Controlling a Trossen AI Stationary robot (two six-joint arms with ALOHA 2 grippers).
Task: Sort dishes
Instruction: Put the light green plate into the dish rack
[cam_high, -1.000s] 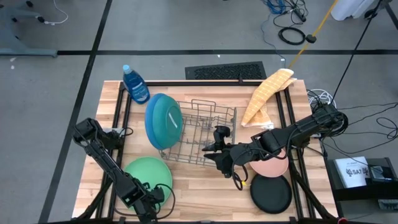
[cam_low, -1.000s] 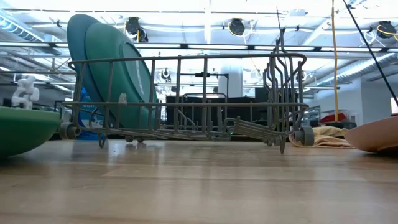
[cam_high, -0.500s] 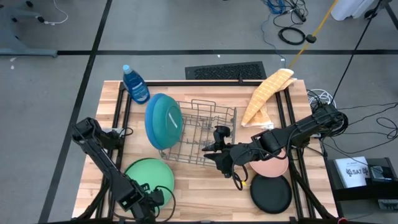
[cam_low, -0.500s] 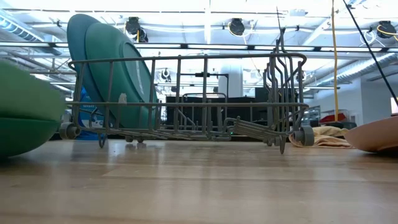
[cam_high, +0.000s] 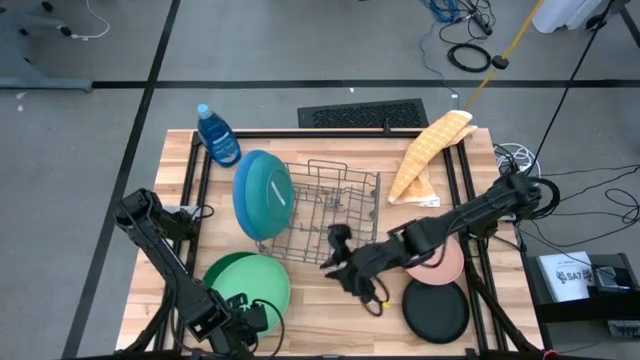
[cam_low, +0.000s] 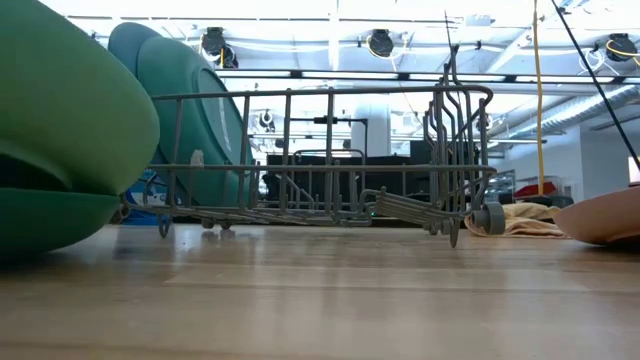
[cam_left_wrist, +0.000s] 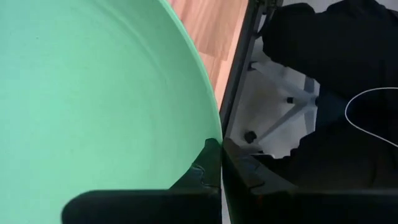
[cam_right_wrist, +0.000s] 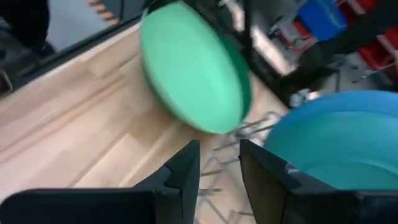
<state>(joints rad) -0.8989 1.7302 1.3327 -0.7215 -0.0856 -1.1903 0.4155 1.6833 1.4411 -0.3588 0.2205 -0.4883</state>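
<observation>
Green plate (cam_high: 246, 283) now tilted up, rim pinched in left gripper (cam_high: 243, 318). Right gripper (cam_high: 345, 272) empty, jaws parted, shifted toward plate. Keep pinch firm; raise rim clear before carrying to rack (cam_high: 330, 215).

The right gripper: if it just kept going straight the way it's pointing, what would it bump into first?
Probably the green plate, which the left gripper holds tilted up by its rim. The right gripper points across bare wood toward it; depth is hard to judge.
</observation>
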